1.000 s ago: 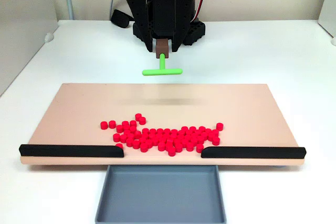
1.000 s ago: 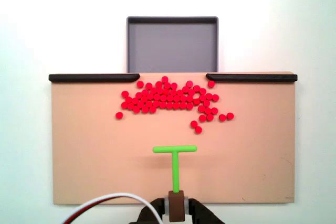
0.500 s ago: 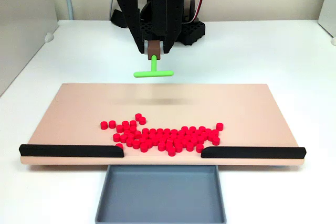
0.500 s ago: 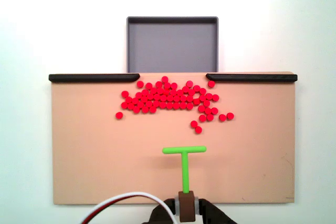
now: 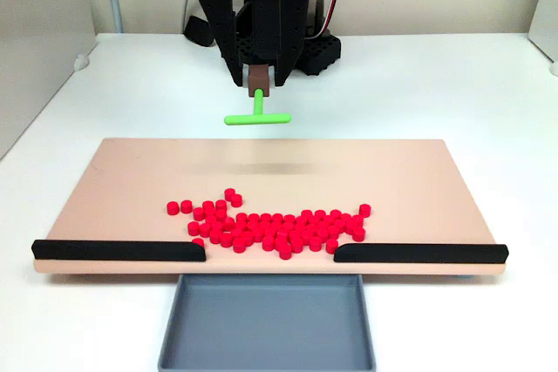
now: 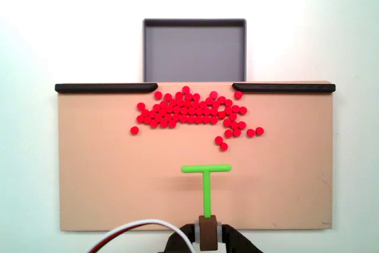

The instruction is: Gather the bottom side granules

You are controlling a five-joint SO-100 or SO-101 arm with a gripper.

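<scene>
Jaws closed on one green T-pusher (image 6: 206,177), dozens of granules (image 6: 192,111), two black strips (image 6: 106,87), one tray (image 6: 194,23).

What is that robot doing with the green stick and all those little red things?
The black robot arm's pincer holds a green T-shaped plastic pusher above the near part of a tan flat board. Dozens of small red cylindrical granules lie bunched by the gap between two long black strips, just short of the grey rectangular tray. The pusher isn't touching them.
</scene>
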